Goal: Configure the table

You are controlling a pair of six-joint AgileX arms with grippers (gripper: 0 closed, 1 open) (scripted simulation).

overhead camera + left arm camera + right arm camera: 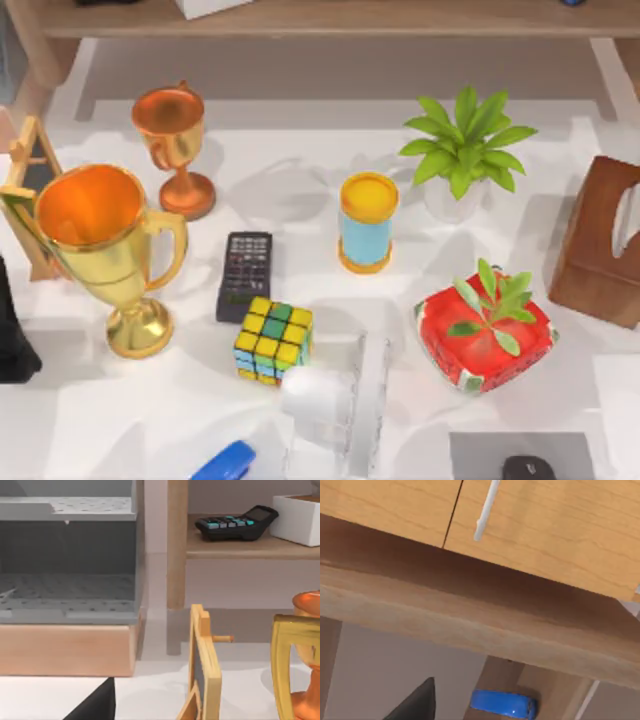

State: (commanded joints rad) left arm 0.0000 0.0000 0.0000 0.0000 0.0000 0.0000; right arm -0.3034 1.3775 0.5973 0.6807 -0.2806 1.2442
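The white table carries many items: a large gold trophy, a copper trophy, a black remote, a colour cube, a blue and yellow can, a potted plant and a red watermelon-patterned pot with a sprout. A black shape at the table's left edge looks like my left arm. A dark wedge of the left gripper pokes into the left wrist view. A similar wedge of the right gripper shows in the right wrist view, under a wooden cabinet.
A brown tissue box stands at the right edge and a small easel board at the left. At the front are a clear rack, a blue item and a grey mat with a mouse. A wooden shelf runs along the back.
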